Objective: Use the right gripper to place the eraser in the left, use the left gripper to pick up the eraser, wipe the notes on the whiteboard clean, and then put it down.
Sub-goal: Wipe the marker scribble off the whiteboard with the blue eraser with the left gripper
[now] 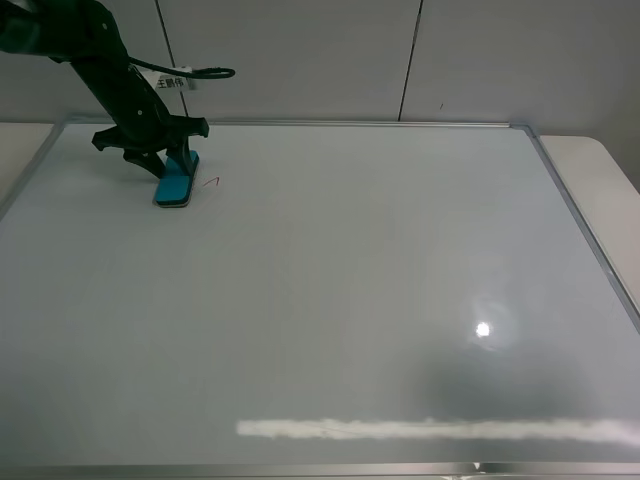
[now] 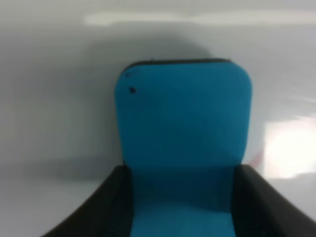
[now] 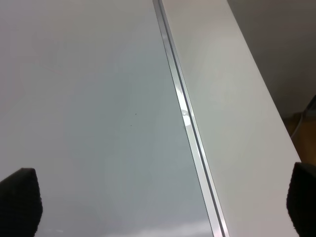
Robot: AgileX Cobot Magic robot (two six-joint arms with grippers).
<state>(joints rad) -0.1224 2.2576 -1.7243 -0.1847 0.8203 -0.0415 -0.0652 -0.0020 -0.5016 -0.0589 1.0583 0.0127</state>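
Note:
The teal-blue eraser (image 1: 176, 183) rests flat on the whiteboard (image 1: 350, 300) near its far left corner. My left gripper (image 1: 172, 165) is shut on the eraser's rear end, coming down from a slim black arm. In the left wrist view the eraser (image 2: 182, 118) fills the middle, between the black fingers (image 2: 106, 207) of the left gripper (image 2: 180, 210). A thin red remnant of the notes (image 1: 211, 182) lies just right of the eraser. The right gripper (image 3: 163, 197) is open above the whiteboard's (image 3: 89, 98) right side; it is out of the exterior high view.
The board's silver frame (image 3: 190, 133) runs beside a pale table strip (image 3: 232, 98) on the right. A lamp glare spot (image 1: 483, 329) and a bright reflected streak (image 1: 430, 430) sit on the board's near right part. A grey wall stands behind.

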